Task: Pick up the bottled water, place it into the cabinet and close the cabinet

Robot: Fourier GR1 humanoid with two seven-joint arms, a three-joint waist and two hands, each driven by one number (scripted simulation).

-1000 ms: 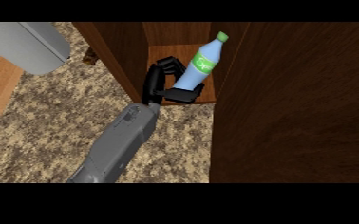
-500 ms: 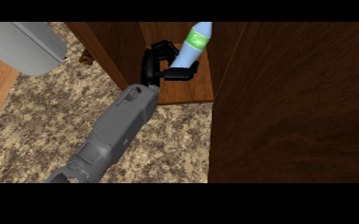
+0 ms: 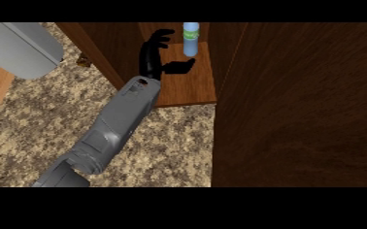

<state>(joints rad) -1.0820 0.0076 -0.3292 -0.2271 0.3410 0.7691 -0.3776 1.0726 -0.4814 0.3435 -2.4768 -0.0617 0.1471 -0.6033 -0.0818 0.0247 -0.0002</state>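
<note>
Where the view's lower edge cuts it off, one grey forearm enters at lower left and slants up and right over the speckled counter. Which arm it is, cannot tell. Its black hand reaches into the open wooden cabinet, fingers straight and spread, thumb out to the right, holding nothing. Bottled water stands upright on the cabinet floor, just beyond the thumb, apart from it. Dark cabinet door fills the right. Grey object at far left.
</note>
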